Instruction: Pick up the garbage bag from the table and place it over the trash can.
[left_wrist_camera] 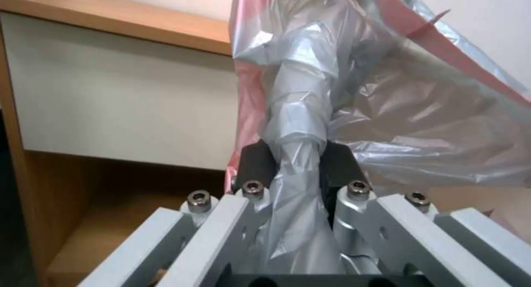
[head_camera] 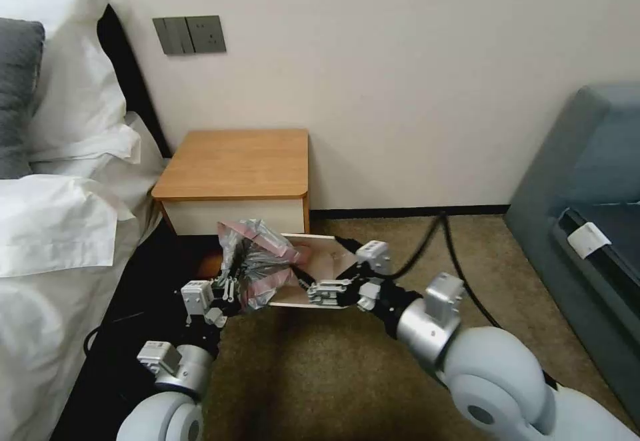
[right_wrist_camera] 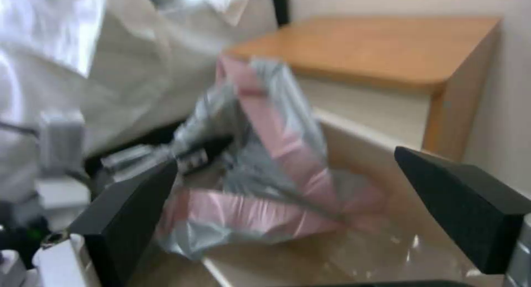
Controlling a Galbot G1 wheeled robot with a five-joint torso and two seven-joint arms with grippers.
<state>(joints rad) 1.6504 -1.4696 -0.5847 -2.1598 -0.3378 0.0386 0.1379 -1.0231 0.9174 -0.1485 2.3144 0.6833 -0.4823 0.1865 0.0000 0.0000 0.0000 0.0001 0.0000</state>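
The left gripper is clenched on a twisted neck of the garbage bag, which is bunched up over the trash can's left rim, just in front of the table. The right gripper sits at the bin's near edge, fingers spread wide and holding nothing. The film hides much of the bin's left side; its lower body is out of sight.

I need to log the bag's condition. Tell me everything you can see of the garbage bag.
The garbage bag is thin, crinkly, translucent grey plastic film with a pinkish-red edge. It is bunched and hangs over the left part of the trash can, below the table. The left claw is shut on a twisted strand of it. The right claw is open, facing it.
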